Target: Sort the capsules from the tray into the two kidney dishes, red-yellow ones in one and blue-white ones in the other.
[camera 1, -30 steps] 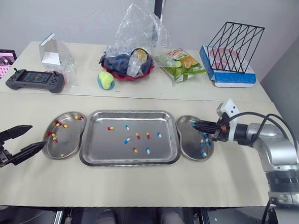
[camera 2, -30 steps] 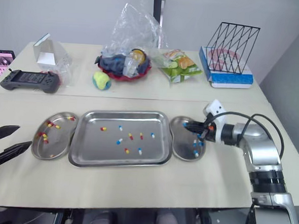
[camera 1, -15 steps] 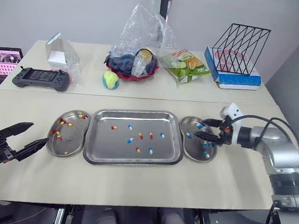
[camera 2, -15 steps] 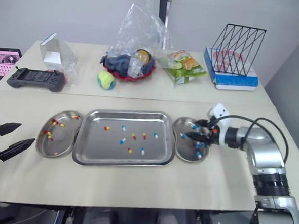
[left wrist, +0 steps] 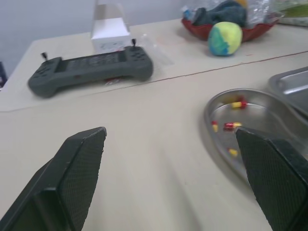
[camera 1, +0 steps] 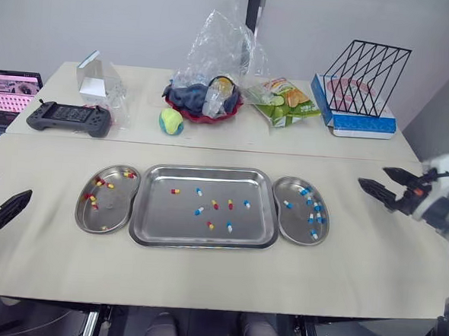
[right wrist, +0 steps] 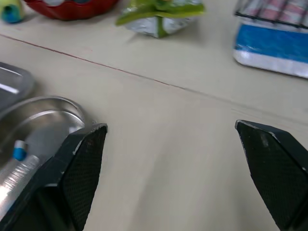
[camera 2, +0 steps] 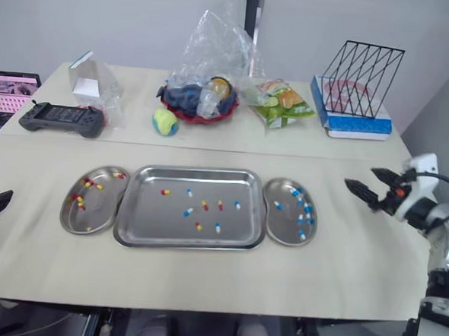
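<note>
Capsules [camera 1: 199, 210] look only partly sorted. At the near left of the bench [camera 1: 203, 273], the left gripper [camera 1: 11, 187] hangs with its fingers spread wide, holding nothing. Further in, several capsules of both colours lie scattered in the tray [camera 1: 146, 224]. The left kidney dish [camera 1: 108, 223] holds red-yellow ones and the right kidney dish [camera 1: 291, 230] blue-white ones. To the right of that dish, well apart from it, the right gripper [camera 1: 372, 177] is wide open and empty. On the far side sit a game controller [camera 1: 60, 117], a ball [camera 1: 170, 120] and a wire rack [camera 1: 364, 66].
</note>
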Robot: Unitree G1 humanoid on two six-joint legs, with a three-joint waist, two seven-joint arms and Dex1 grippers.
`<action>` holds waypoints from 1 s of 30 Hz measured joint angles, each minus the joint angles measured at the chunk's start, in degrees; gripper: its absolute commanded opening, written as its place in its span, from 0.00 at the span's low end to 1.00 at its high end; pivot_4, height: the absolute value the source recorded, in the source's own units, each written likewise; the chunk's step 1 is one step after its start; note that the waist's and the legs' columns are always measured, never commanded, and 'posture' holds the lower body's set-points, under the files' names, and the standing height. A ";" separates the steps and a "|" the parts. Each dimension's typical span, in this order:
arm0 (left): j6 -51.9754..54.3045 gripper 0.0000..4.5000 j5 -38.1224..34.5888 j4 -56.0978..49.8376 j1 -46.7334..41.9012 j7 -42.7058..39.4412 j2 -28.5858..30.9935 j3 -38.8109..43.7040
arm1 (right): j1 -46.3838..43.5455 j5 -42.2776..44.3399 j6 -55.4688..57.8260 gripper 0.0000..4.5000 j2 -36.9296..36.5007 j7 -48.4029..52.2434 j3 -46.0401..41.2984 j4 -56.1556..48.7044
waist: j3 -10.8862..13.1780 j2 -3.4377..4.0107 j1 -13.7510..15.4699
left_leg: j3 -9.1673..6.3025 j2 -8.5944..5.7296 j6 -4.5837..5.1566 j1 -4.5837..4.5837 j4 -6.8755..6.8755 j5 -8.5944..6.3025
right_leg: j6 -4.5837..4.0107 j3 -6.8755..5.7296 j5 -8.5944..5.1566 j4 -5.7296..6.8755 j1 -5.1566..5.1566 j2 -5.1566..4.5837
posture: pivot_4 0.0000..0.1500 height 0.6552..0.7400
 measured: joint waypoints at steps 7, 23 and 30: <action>-1.09 1.00 0.45 0.49 -0.58 0.63 -0.02 -0.36 | 0.65 -0.19 -3.05 1.00 0.09 -0.81 0.00 1.37 | 0.00 0.02 -0.28 | 0.00 0.00 0.00 0.05 -0.01 0.00 | 0.00 0.01 0.00 0.04 0.05 0.00 | 1.00 0.74; -4.21 1.00 1.55 0.87 -1.87 0.39 -0.01 -2.76 | 0.89 -2.42 -6.27 1.00 0.19 -3.38 2.32 -2.20 | 0.00 0.03 0.41 | 0.01 0.00 0.00 0.07 0.00 0.00 | 0.00 0.02 0.00 0.03 0.07 0.00 | 1.00 0.74; 4.33 1.00 0.08 -4.34 -4.23 0.13 2.43 -4.04 | 2.51 4.19 1.35 1.00 -0.47 6.39 2.54 -11.49 | 0.00 0.03 0.70 | 0.00 0.00 -0.01 0.07 0.01 0.00 | 0.00 0.00 0.00 0.02 0.12 0.00 | 1.00 0.74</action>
